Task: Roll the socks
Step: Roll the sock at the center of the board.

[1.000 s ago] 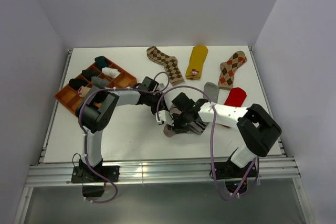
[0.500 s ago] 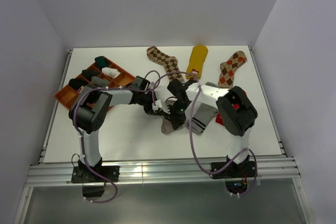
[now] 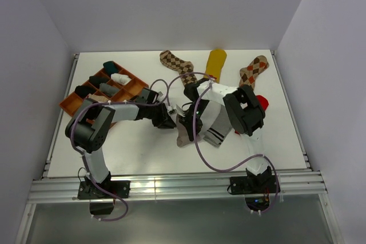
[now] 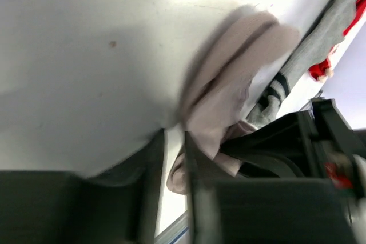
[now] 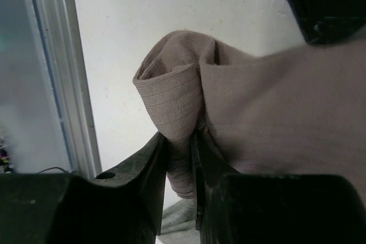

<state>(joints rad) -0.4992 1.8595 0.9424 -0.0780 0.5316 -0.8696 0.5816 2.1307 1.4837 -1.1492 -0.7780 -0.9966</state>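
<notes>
Pinching taupe sock (image 5: 257,101): right tool (image 5: 180,141); left tool (image 4: 173,135) ajar

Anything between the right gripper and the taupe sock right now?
Nothing visible. The right gripper is closed on a fold of the taupe fabric sock, with no gap. The left gripper sits at the sock's other side. The grey sock with black stripes lies close beside it, not between gripper and sock.

You can read no lettering, number, brand or sign here: nothing legible shows on the socks (image 3: 252,75) or on the orange tray (image 3: 70,107).
</notes>
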